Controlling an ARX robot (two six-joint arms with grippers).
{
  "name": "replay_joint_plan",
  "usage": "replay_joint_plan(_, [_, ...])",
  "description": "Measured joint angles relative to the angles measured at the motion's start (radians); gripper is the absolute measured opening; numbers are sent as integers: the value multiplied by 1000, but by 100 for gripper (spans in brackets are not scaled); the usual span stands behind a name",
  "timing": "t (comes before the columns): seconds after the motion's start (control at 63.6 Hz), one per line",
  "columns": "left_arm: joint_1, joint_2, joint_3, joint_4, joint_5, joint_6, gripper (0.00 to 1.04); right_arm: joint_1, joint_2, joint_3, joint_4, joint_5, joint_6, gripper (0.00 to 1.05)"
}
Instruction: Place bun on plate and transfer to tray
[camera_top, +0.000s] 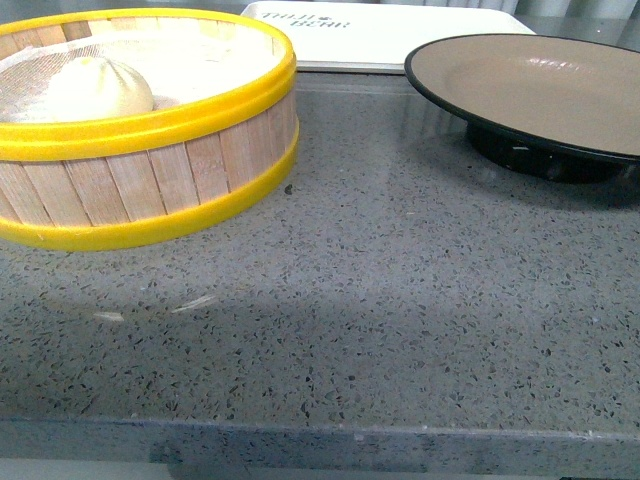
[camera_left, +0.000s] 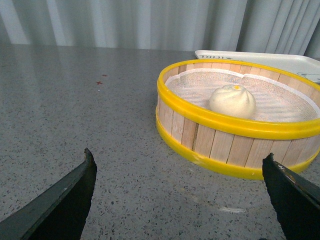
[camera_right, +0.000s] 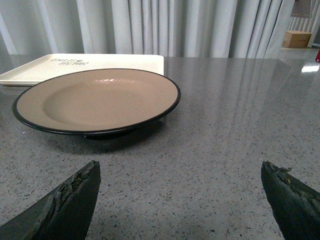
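Observation:
The white pleated bun (camera_top: 95, 88) lies on white cloth inside a yellow-rimmed wooden steamer basket (camera_top: 150, 190) at the front view's far left; it also shows in the left wrist view (camera_left: 232, 101). The tan plate (camera_top: 530, 85) with black rim stands on its black foot at the right, empty, and shows in the right wrist view (camera_right: 97, 100). The white tray (camera_top: 380, 35) lies behind both. My left gripper (camera_left: 177, 192) is open and empty, short of the basket. My right gripper (camera_right: 180, 197) is open and empty, short of the plate. Neither arm shows in the front view.
Everything stands on a grey speckled stone counter (camera_top: 380, 300) whose front edge runs along the bottom of the front view. Grey curtains (camera_right: 165, 27) hang behind the counter. A cardboard box (camera_right: 296, 38) stands far back.

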Motion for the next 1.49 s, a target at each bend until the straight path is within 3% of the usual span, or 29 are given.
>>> replay_joint_plan(0.079, [-1,2,1,-2,-1,0,98,0,0,0,0,0,0,96])
replay_joint_plan(0.173, [-36,120,75,-192,-192,-108,98,0,0,0,0,0,0,96])
replay_joint_plan(0.22, [-29,187,101,-207,-237,-161,98,0,0,0,0,0,0,96])
replay_joint_plan(0.456, [-29,295,185,-49,-286,-271,98,0,0,0,0,0,0,96])
replay_joint_plan(0.629, [-165,497,243,126,-341,-277,98,0,0,0,0,0,0,96])
replay_joint_plan(0.818, [-255,801,419,307,-287,-197,98,0,0,0,0,0,0,96])
replay_joint_plan(0.928, [-274,976,551,294,-214,-148,98,0,0,0,0,0,0,96])
replay_joint_plan(1.086, [-311,1222,817,103,-80,-63,98,0,0,0,0,0,0,96])
replay_joint_plan(1.495, [-308,1347,996,-180,-55,55,98,0,0,0,0,0,0,96])
